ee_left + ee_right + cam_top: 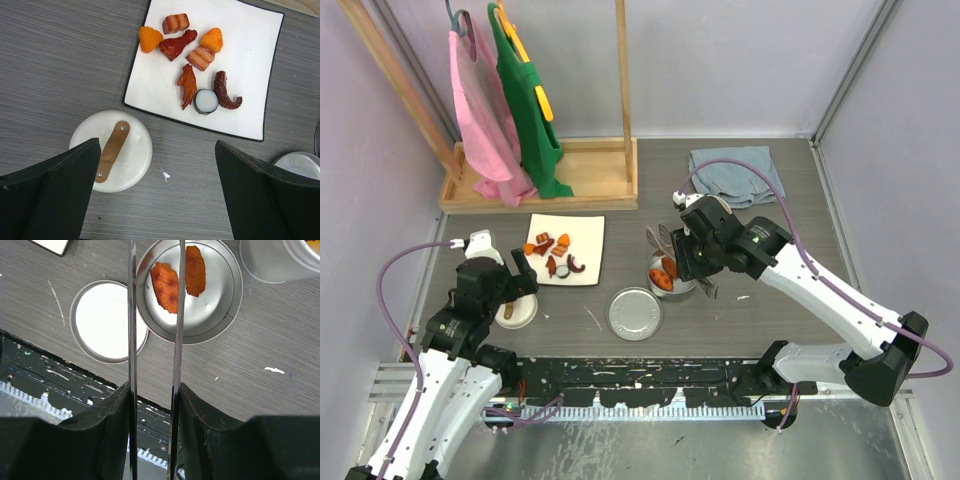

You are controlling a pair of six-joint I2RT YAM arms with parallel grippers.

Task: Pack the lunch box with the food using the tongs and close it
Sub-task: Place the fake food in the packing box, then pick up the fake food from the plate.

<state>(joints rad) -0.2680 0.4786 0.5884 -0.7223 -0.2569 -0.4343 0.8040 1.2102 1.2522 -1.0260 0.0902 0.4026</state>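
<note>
Tongs [131,315] in right tool [153,390] hang over tin [220,315].

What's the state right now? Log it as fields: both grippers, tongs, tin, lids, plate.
left gripper: open, empty, above the table by the white lid
right gripper: shut on the tongs, held over the steel tin
tongs: arms apart, tips out of the wrist view
steel tin: open, two orange pieces inside
steel lid: flat on the table beside the tin
white lid: on the table, brown handle up
plate: eight food pieces on it
</note>
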